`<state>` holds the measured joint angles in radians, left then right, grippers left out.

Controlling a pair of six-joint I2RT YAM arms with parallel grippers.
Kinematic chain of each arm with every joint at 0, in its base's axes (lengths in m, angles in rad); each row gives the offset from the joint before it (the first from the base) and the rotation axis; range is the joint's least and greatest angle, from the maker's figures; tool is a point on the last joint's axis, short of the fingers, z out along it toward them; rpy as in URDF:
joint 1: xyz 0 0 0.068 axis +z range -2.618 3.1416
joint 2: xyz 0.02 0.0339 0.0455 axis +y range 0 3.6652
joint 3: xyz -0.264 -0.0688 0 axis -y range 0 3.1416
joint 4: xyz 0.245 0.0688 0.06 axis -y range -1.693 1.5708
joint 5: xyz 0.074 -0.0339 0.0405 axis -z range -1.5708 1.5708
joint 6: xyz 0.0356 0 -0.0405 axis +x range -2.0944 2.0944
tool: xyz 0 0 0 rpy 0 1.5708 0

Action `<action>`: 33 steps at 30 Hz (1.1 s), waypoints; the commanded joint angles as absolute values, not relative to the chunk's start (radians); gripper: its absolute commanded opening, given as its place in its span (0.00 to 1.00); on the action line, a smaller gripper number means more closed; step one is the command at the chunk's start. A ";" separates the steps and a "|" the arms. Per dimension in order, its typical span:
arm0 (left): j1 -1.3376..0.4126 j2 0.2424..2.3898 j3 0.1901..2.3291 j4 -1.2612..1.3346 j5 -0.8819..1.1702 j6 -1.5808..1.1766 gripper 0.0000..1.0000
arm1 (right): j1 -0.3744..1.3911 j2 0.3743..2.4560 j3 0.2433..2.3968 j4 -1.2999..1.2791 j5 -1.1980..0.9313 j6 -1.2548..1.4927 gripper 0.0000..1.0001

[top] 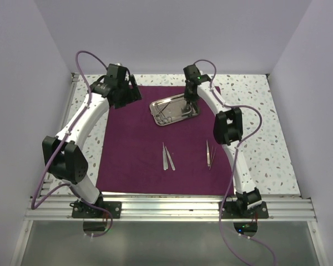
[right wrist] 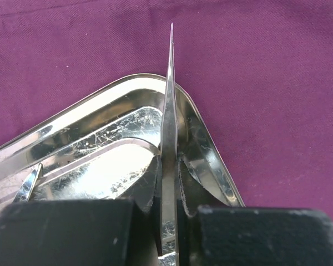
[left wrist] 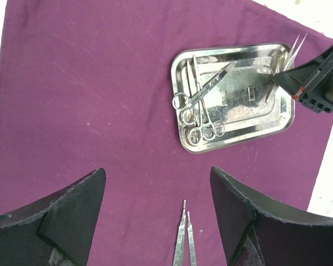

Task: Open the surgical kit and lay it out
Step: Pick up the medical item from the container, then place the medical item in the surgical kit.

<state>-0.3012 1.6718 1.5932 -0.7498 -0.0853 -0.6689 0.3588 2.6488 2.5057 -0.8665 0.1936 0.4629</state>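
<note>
The top camera looks down from above and behind both arm bases (top: pixel 97 209), far enough to take in the whole purple cloth (top: pixel 127 138). The left wrist camera faces down from mid height onto the steel tray (left wrist: pixel 250 94). The right wrist camera sits very near 1 tray corner. All 3 views share that tray.

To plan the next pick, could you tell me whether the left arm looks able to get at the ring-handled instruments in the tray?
Probably yes: the left tool is open, the ring-handled instruments lie uncovered at the tray end nearer it, and the right tool grips tweezers at the far end.
</note>
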 commanded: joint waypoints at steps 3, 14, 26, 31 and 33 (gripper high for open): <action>-0.285 1.713 1.663 -0.819 -0.152 -0.623 0.88 | 0.348 2.662 2.487 -0.901 0.146 0.442 0.00; -0.302 1.867 1.769 -0.781 -0.169 -0.551 0.99 | 0.350 1.888 1.756 -0.733 0.051 0.430 0.00; -0.405 2.210 2.017 -0.736 -0.288 -0.388 0.93 | 0.376 1.413 1.022 -0.745 -0.083 0.456 0.00; -0.436 2.321 2.147 -0.724 -0.270 -0.380 0.93 | 0.377 1.376 0.927 -0.752 -0.107 0.446 0.00; -0.449 2.350 2.170 -0.709 -0.270 -0.371 0.93 | 0.376 1.370 0.907 -0.750 -0.103 0.445 0.25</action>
<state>-0.4305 2.3329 2.0861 -0.7650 -0.2581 -0.4129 0.3744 1.4193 0.9237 -0.7647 -0.0727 0.4538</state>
